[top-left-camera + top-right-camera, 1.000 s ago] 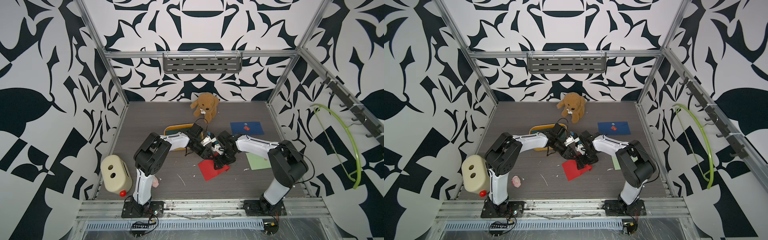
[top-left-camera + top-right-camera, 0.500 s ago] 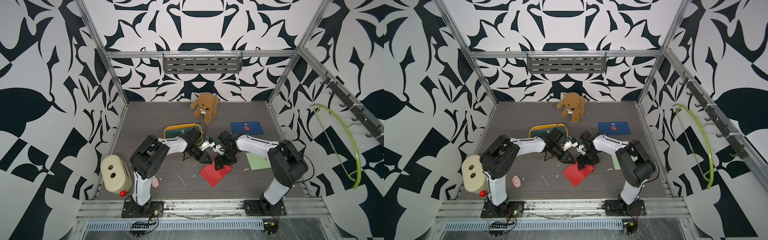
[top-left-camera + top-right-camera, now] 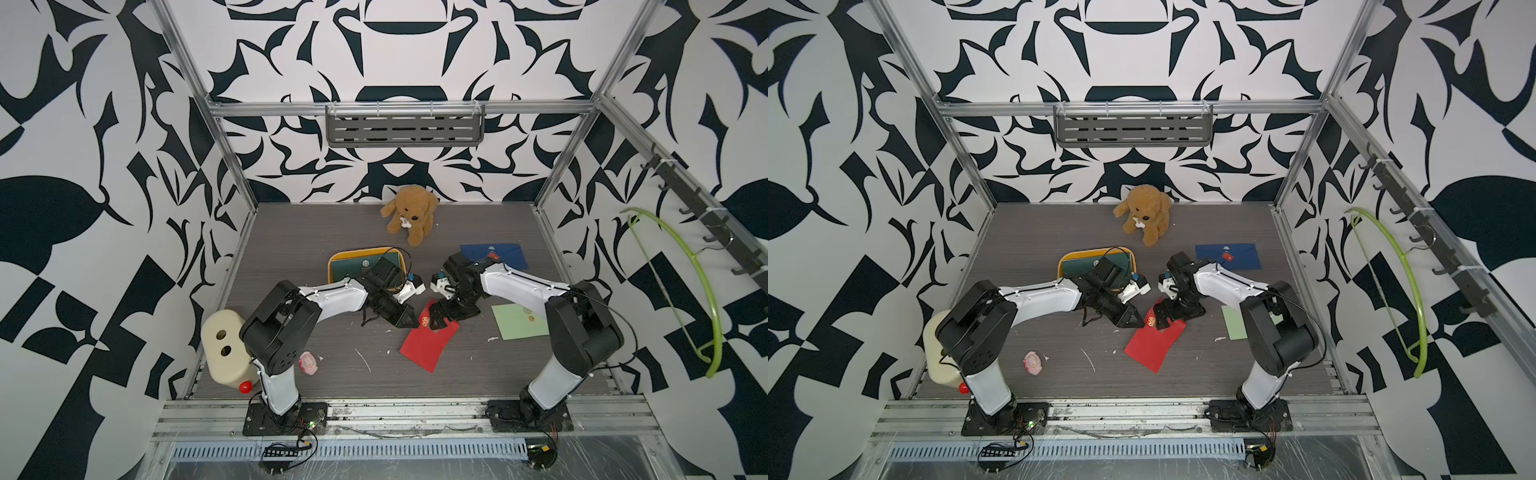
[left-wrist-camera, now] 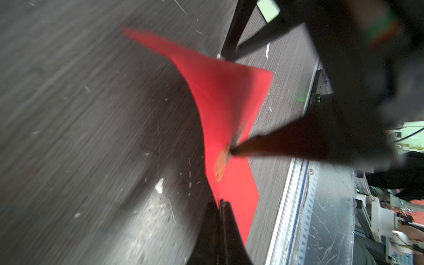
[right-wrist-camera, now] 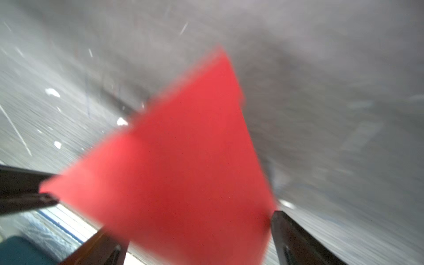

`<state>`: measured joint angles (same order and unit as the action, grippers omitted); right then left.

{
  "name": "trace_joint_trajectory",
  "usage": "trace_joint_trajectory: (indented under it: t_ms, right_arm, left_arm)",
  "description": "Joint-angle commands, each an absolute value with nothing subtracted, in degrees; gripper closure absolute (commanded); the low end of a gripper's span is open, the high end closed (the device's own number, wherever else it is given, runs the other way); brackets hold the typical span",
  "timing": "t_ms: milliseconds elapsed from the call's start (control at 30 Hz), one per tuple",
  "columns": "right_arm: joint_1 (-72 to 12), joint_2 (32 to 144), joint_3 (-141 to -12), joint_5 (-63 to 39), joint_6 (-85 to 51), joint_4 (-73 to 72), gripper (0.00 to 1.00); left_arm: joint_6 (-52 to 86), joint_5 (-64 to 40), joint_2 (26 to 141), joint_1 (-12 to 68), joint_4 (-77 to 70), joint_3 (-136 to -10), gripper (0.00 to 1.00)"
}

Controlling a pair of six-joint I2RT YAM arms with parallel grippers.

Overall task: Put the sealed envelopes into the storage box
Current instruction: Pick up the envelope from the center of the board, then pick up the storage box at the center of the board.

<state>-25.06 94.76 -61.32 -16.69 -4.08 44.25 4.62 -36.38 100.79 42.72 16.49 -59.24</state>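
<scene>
A red envelope with a gold seal hangs bent over the middle of the table. My left gripper is shut on one side edge of it. My right gripper stands open, its fingers on either side of the red envelope. The yellow storage box sits behind the left arm with a dark green envelope inside. A navy envelope lies at the back right. A pale green envelope lies under the right arm.
A brown plush dog sits at the back wall. A cream box with two holes stands at the near left, with a small pink toy by the left arm's base. A green hanger hangs on the right wall.
My left gripper has shut on the red envelope's side edge. My right gripper has opened wide around it. The envelope has swung and slid a little toward the front edge.
</scene>
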Motion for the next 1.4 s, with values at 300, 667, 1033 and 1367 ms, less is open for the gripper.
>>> trace_joint_trajectory:
  t_ms: [300,667,1033,1367]
  right_arm:
    - [-19.1,94.8,-77.8,-17.8,-9.0,44.9,0.2]
    - [-26.7,110.4,-91.0,-16.4,-19.1,37.7,0.43]
    - [-30.2,120.6,-99.0,-16.9,-22.3,38.1,0.7]
    - [-30.2,116.3,-93.7,-14.6,-13.4,44.3,0.88]
  left_arm:
    - [12.6,-24.1,86.8,40.0,29.7,-59.2,1.0]
    - [18.0,-10.6,68.2,26.7,42.4,-63.9,1.0]
    - [18.3,-8.2,65.1,19.2,43.1,-65.5,1.0]
    - [6.6,-17.1,69.9,20.7,46.5,-68.6,1.0]
